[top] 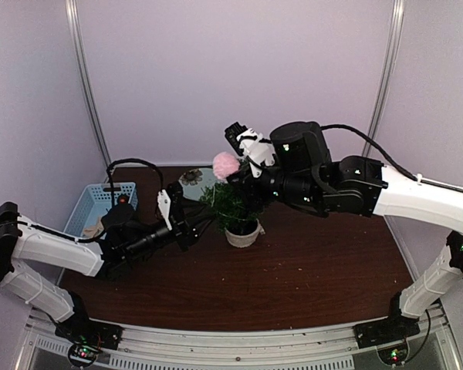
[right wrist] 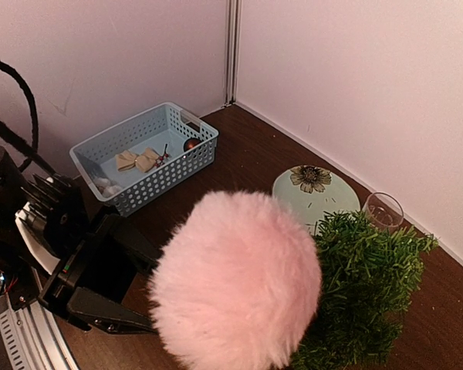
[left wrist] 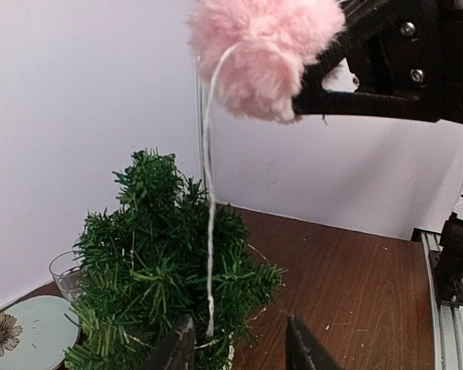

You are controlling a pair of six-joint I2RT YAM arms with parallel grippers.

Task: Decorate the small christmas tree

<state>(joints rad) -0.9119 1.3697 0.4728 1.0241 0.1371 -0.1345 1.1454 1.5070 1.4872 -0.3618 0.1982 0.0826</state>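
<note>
While right fingers [left wrist: 355,100] clamp the pompom [left wrist: 266,54] and left fingers [left wrist: 174,354] stand apart, we risk its string [left wrist: 208,231] toppling the tree [left wrist: 162,262].

Found both arms extended toward the centre, right above left.
Left arm [top: 62,250] laid low from the near left, left gripper [left wrist: 239,351] pointing forward, jaws parted with a clear gap. Right arm [top: 417,196] carried high, forearm running leftward, right gripper [left wrist: 305,100] pinched tight on a pink pompom [left wrist: 266,54], above the left gripper.
</note>
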